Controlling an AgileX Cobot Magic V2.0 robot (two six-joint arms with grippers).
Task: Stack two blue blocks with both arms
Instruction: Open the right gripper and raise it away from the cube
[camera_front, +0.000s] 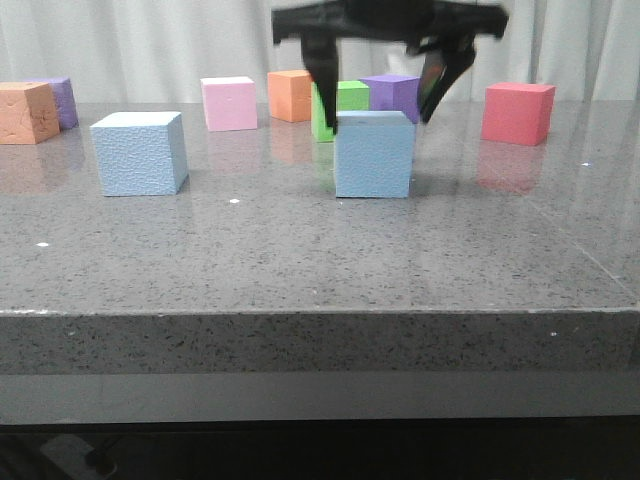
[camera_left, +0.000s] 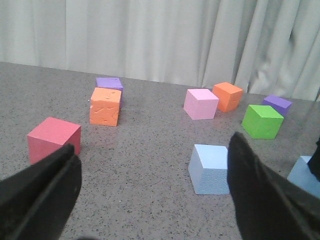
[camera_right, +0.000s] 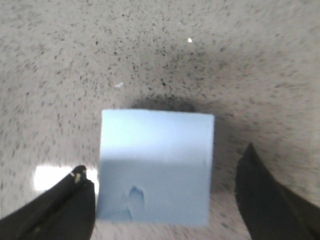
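- Right claw (camera_front: 378, 100) hangs over the right blue block (camera_front: 374, 154), fingers spread wide, one on each side of the block's upper edge. No contact visible in the front view.
- Right wrist view agrees: block (camera_right: 156, 167) centred between the two dark fingers (camera_right: 265, 200), a gap showing on either side. The block sits flat on the desk (camera_front: 300, 260).
- Left blue block (camera_front: 140, 152) stands well apart, at 9 o'clock from the right one, untouched.
- Left claw (camera_left: 150, 200) not seen in the front view. Its wrist view shows fingers held wide, nothing between them, with the left block (camera_left: 212, 169) ahead on the desk.
- Other cubes (pink (camera_front: 229, 103), orange (camera_front: 290, 95), green (camera_front: 341, 108), purple (camera_front: 391, 96), red (camera_front: 518, 112)) sit at 12 o'clock behind the working area, clear of both blue blocks.
- Judgement: step in hand is the right-arm pick-up, at the pre-grasp stage. No stacking done yet.
- Next move calls for lowering a little further so the fingers bracket the side faces, then closing squarely. Foam may squash or twist if gripped off-centre.
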